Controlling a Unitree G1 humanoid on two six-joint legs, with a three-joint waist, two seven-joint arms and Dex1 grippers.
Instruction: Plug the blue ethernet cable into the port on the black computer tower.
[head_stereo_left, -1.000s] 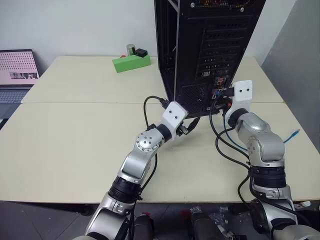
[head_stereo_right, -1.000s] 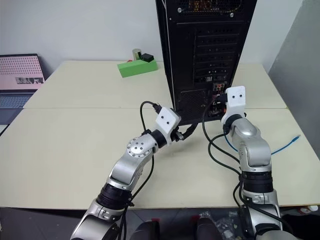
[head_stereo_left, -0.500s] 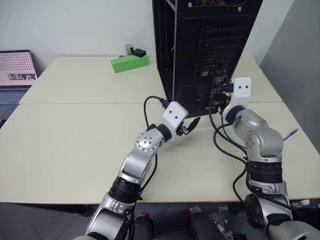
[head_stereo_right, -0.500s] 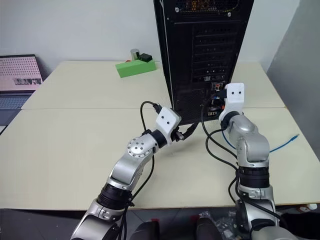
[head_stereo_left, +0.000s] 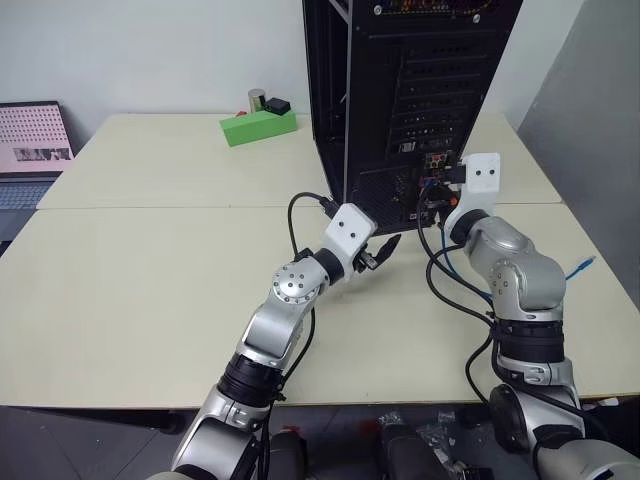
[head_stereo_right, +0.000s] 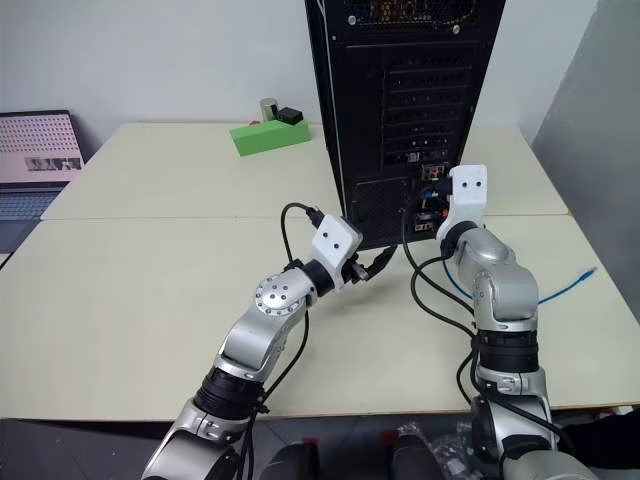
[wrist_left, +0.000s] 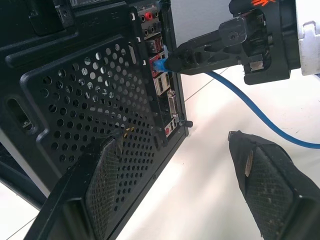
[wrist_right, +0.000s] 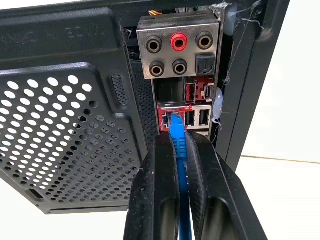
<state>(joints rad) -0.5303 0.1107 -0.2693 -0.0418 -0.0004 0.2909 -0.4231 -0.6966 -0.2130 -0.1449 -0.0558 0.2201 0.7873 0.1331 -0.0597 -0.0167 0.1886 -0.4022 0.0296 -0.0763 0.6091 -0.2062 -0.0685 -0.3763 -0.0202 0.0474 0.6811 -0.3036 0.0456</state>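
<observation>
1. Comparing this moment with a second ago, hardly any displacement of the right end effector (wrist_right: 179, 141) is found against the black computer tower (wrist_right: 65, 130); the slight shift of the whole scene is put down to the camera
2. The right end effector is seen closed on the blue ethernet cable (wrist_right: 176, 131), pinched just behind its plug, exactly as it was held before
3. The plug is carried straight ahead of the fingertips, and its nose is set in the port (wrist_right: 167, 119), in the red-trimmed row directly in front of the end effector; whether it has been fully seated cannot be told
4. The rest of the cable is trailed back behind the right end effector and down onto the tabletop (head_stereo_left: 150, 280), with its free end (head_stereo_left: 583, 266) left well apart to the right
5. The left end effector (wrist_left: 172, 141) is kept wide open and empty beside the right one, with the tower's lower mesh panel just ahead of it; no change is seen there either
6. The insertion is therefore judged to be at its final stage: alignment appears settled, and only the release of the cable is thought to be needed now that the plug is in the port
</observation>
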